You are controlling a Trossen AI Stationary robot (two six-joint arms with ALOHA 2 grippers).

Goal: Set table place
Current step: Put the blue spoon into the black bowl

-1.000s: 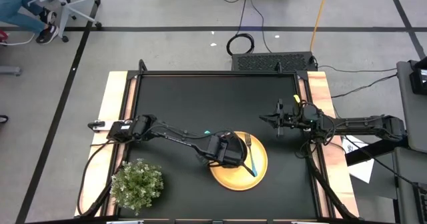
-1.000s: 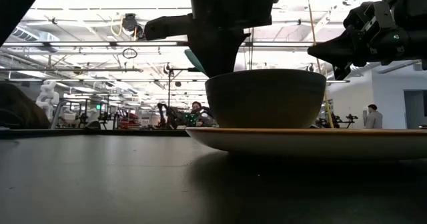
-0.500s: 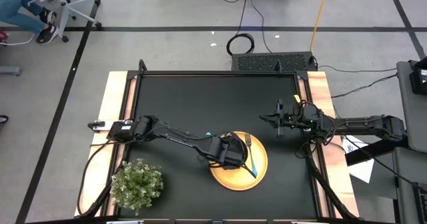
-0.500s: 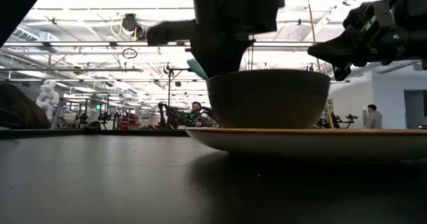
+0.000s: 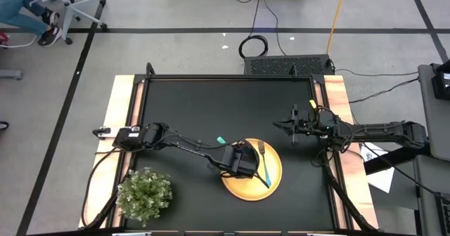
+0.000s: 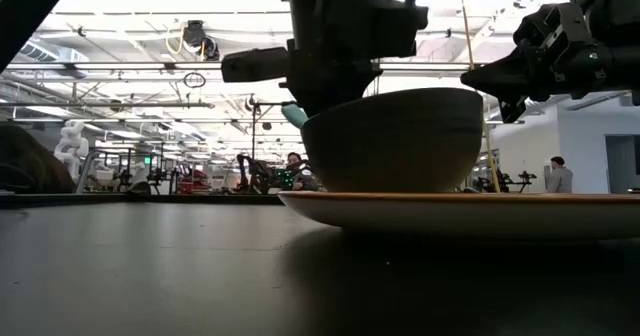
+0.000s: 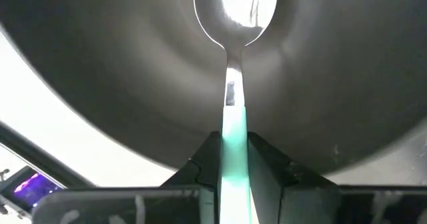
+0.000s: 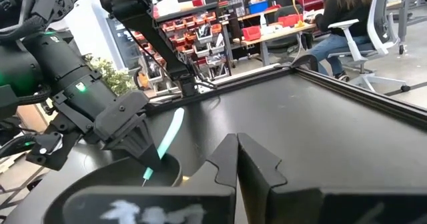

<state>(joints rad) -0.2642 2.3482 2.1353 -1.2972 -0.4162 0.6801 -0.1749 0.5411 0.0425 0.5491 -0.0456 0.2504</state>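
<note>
Left fingers clamping the spoon, now tipping the bowl on the plate, lower centre of the high view. Risking a spill; right fingers waiting shut at right.

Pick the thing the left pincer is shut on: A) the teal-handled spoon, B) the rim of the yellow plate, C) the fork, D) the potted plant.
A: the left wrist view shows the left pincer clamped on the teal handle of the spoon, whose metal head sits inside the black bowl; the fork lies free on the plate.
</note>
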